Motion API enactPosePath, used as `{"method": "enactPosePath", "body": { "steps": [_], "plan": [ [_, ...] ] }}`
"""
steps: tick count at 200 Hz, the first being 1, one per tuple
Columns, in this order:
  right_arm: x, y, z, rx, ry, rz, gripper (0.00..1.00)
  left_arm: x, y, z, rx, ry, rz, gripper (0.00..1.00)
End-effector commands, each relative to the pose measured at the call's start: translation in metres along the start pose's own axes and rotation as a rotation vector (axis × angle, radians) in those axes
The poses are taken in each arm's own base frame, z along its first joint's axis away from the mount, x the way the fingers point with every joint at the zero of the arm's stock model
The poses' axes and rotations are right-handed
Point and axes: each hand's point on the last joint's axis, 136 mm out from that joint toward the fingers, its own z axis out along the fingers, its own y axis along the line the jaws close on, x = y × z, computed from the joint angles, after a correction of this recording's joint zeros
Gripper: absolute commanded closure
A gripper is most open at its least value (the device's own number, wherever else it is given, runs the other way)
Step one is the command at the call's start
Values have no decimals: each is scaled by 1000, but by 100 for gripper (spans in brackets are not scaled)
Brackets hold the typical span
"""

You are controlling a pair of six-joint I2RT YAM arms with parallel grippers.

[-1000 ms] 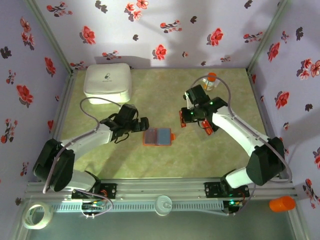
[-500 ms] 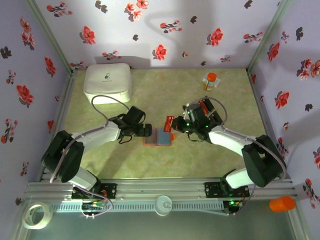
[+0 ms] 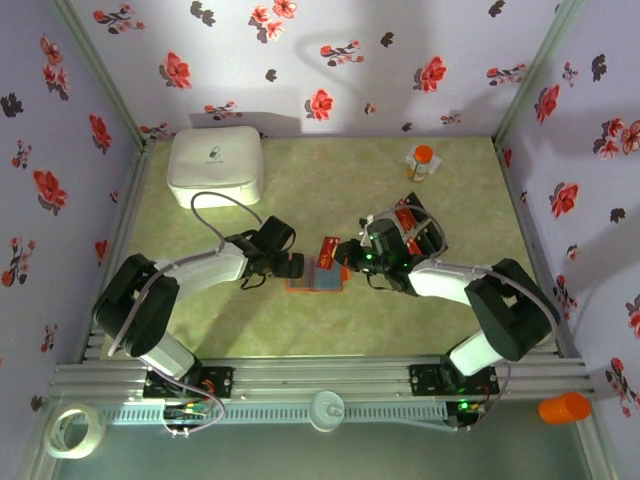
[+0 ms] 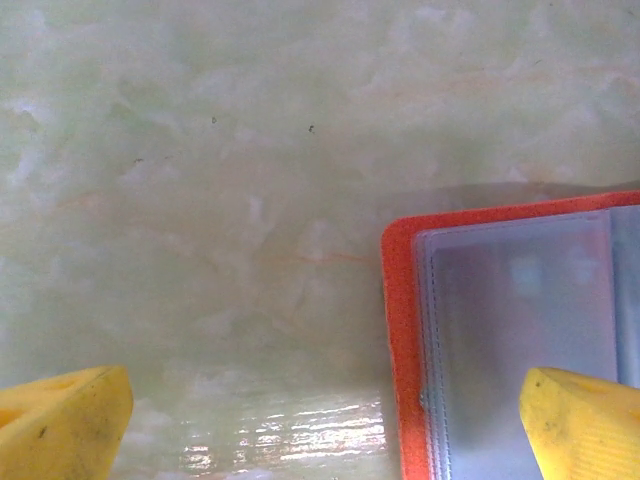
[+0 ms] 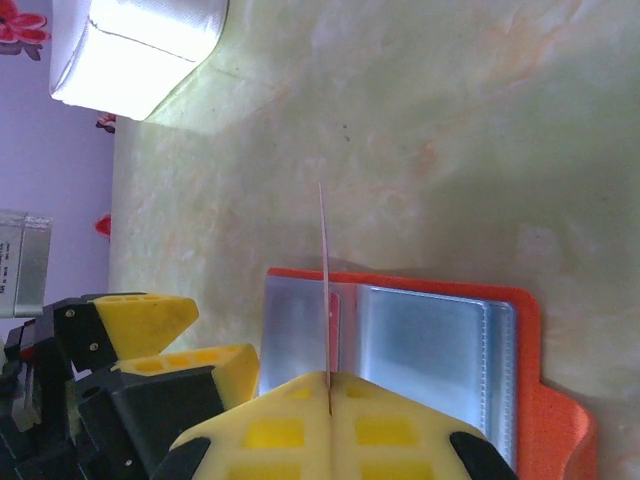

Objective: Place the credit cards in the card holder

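The card holder (image 3: 318, 274) lies open on the table, orange-red with blue-grey pockets (image 5: 430, 340). My right gripper (image 3: 346, 256) hovers at its right side, shut on a red credit card (image 3: 328, 245). In the right wrist view this card (image 5: 325, 270) stands edge-on over the holder's middle fold, pinched in the gripper (image 5: 328, 385). My left gripper (image 3: 291, 265) is open at the holder's left edge (image 4: 400, 330); one of its fingertips (image 4: 580, 425) lies over the left pocket, the other (image 4: 60, 425) over bare table. More red cards (image 3: 407, 219) show behind the right arm, partly hidden.
A big white rounded box (image 3: 215, 165) stands at the back left. A small orange-capped bottle (image 3: 422, 161) is at the back right. Off the table's near edge lie a tape roll (image 3: 75, 430) and an orange object (image 3: 565, 407).
The right gripper has swung left from the card pile to the holder, carrying the red card. The left gripper has lowered at the holder's left edge.
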Motion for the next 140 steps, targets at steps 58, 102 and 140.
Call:
{"method": "enactPosePath", "body": {
  "steps": [58,102,140],
  "plan": [
    [6,-2,10,-35,6,10,100,9,11,5,-73,15,23,0],
    [9,-3,13,-55,10,14,100,18,18,9,-95,32,15,0],
    [11,-5,15,-59,13,15,100,24,22,13,-108,47,15,0]
  ]
}}
